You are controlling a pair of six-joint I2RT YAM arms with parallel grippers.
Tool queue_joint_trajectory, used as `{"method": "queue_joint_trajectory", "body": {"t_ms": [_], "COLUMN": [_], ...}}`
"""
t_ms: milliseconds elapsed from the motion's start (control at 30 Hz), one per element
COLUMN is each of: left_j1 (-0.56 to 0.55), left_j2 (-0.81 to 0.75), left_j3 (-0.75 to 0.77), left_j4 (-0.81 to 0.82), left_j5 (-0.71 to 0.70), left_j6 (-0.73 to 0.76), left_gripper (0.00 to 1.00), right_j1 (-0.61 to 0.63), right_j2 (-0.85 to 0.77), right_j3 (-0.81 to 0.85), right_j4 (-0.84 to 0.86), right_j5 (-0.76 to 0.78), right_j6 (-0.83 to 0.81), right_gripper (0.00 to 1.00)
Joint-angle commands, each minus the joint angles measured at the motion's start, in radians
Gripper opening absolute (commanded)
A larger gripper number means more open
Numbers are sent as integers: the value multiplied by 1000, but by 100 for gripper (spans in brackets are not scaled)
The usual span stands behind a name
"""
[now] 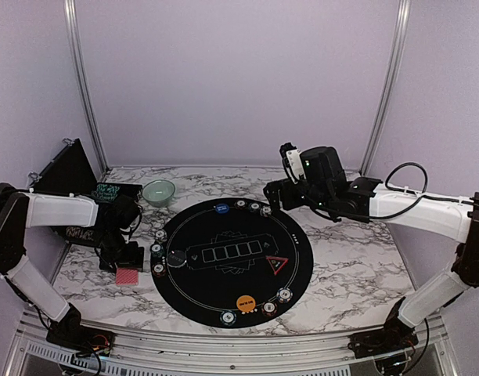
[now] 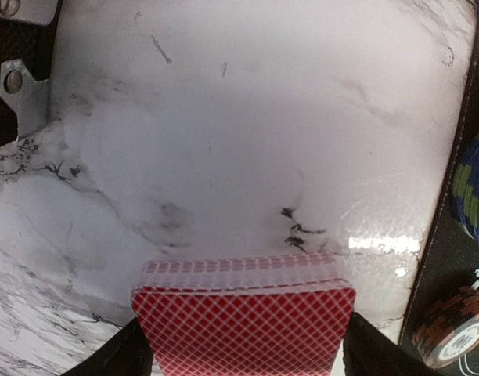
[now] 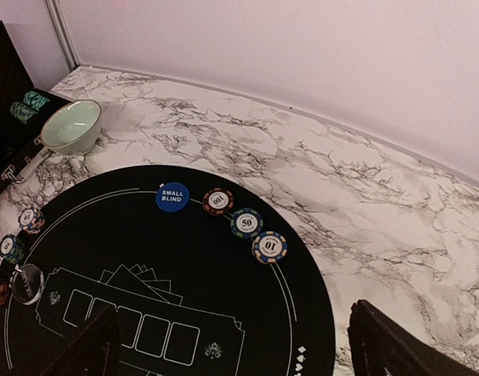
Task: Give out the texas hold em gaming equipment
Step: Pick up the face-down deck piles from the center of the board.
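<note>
A deck of red-backed playing cards (image 2: pixel 243 321) lies on the marble left of the mat, also seen as the deck (image 1: pixel 127 276) from above. My left gripper (image 1: pixel 128 266) reaches down over it, and both fingers (image 2: pixel 126 352) are closing in on its side edges. My right gripper (image 3: pixel 232 345) hovers open and empty over the mat's far right, with nothing between its fingers (image 3: pixel 396 345). Below it sit a blue small-blind button (image 3: pixel 172 196) and three striped poker chips (image 3: pixel 246 222). The orange button (image 1: pixel 246 302) and the red triangle marker (image 1: pixel 277 265) lie on the mat.
The round black mat (image 1: pixel 224 278) fills the middle, with more chips (image 1: pixel 158 251) along its left and near rims. A teal bowl (image 1: pixel 159 191) stands at the back left beside an open black case (image 1: pixel 67 172). Two chip stacks (image 2: pixel 459 325) sit right of the deck.
</note>
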Motion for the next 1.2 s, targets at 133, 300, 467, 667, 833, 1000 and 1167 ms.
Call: {"method": "queue_joint_trajectory", "body": {"t_ms": [133,300,467,667,833,1000,1167], "left_j1": [2,2,-2,-14,-18,-36,-40], "left_j2": [27,25,29,26,11,-7,-16], "left_j3": [-34,-19,-10,-20,-40,-59,-75], "left_j4": [-20,-19,-17,-20,-25,-40,-57], "left_j5": [50,48,49,44,61,56,38], "left_j6": [-49,-85,-123,-138,-134,-148,-160], "left_gripper": [72,65,62,70,76,80,80], "right_j1": [-4,-6,-6,-5,-5,-6,-5], "right_j2": [-27,-27,-29,-29,-26,-21,-21], "right_j3": [-10,-12,-22,-37,-38,-36,-38], "right_j4": [39,41,52,67,72,75,78], "right_j5": [-16,-17,-15,-21,-30,-31,-32], "right_j6": [-1,-4,-6,2,-2,-7,-4], "right_gripper": [99,98,98,98,99,99,99]}}
